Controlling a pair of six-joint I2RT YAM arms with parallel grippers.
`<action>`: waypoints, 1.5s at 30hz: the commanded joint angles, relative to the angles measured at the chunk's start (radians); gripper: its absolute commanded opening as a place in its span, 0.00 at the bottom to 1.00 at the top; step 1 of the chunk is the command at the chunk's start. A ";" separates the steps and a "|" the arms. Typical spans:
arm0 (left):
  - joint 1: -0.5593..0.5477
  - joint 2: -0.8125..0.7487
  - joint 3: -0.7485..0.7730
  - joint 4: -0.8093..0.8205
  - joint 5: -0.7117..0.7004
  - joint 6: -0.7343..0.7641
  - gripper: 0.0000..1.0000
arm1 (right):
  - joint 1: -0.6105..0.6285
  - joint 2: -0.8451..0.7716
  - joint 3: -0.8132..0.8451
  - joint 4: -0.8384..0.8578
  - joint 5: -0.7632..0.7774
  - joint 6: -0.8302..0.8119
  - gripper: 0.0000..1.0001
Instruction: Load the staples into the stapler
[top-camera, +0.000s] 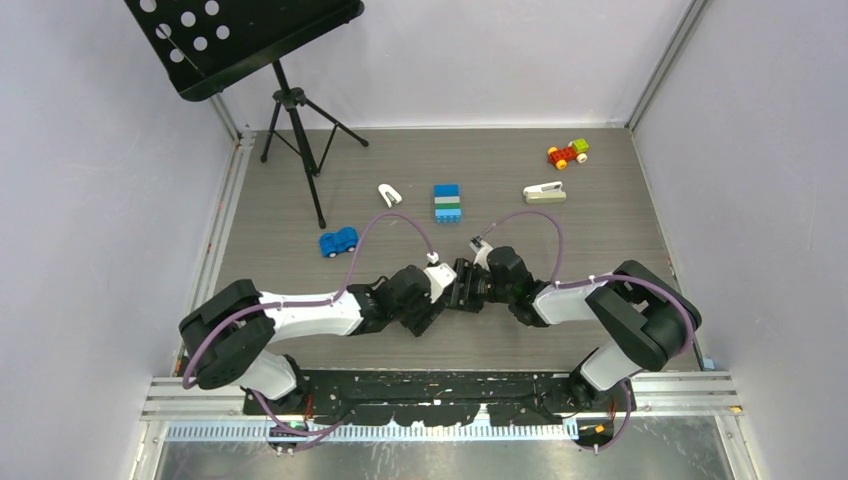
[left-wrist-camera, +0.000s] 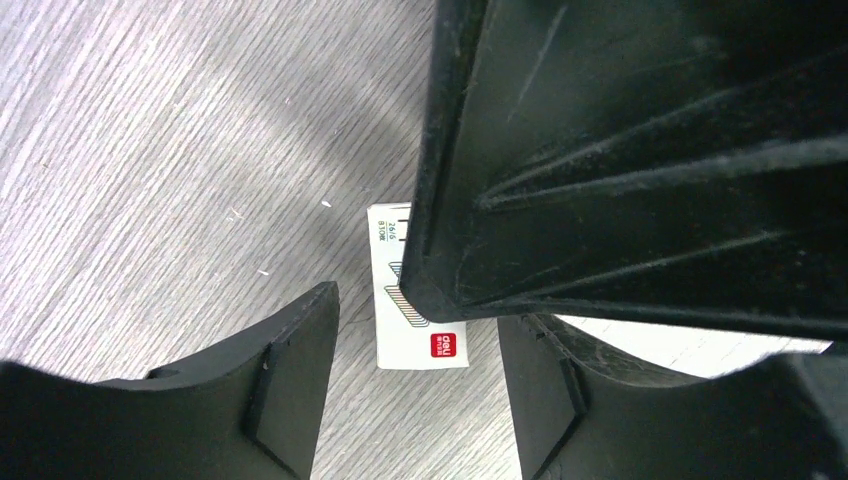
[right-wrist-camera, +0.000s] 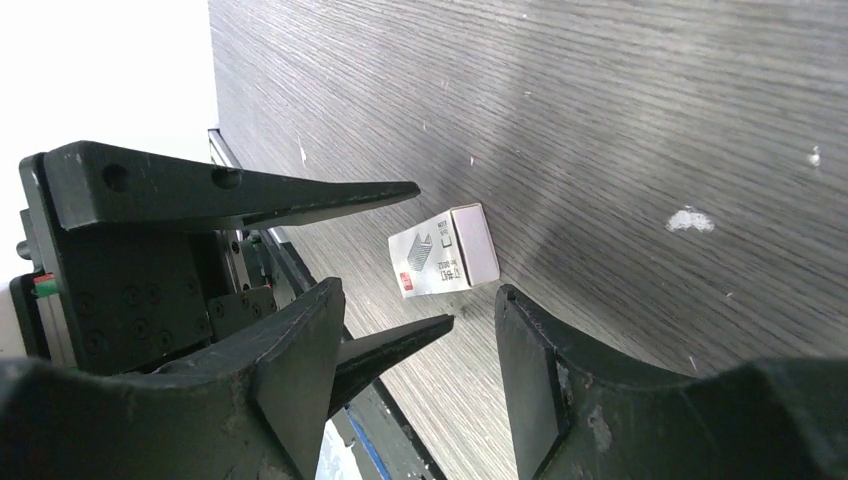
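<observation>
A tiny white staples box with a red mark (left-wrist-camera: 420, 335) lies flat on the wood-grain table; it also shows in the right wrist view (right-wrist-camera: 445, 262). No bare staple strip shows. My left gripper (left-wrist-camera: 418, 400) is open and empty, just short of the box. My right gripper (right-wrist-camera: 415, 370) is open and empty, facing the box from the other side. Its black finger (left-wrist-camera: 640, 150) overlaps the box's far end in the left wrist view. From above both grippers (top-camera: 458, 290) (top-camera: 478, 284) meet mid-table and hide the box. The beige-and-white stapler (top-camera: 545, 192) lies far back right, apart from both.
A blue toy car (top-camera: 338, 241), a small white clip-like piece (top-camera: 389, 194), a blue-green brick stack (top-camera: 447, 203) and a red-yellow toy car (top-camera: 567, 153) lie on the table's far half. A black music stand (top-camera: 290, 110) stands back left. Walls enclose the table.
</observation>
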 joint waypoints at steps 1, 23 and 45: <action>-0.001 -0.050 -0.003 0.002 -0.011 -0.004 0.59 | -0.008 -0.002 0.000 0.078 -0.009 0.005 0.62; -0.001 -0.029 -0.029 -0.001 -0.015 -0.006 0.40 | -0.019 0.077 0.063 0.107 -0.035 -0.006 0.62; -0.001 -0.019 -0.026 0.007 -0.005 -0.007 0.37 | -0.021 0.162 0.077 0.215 -0.121 0.028 0.59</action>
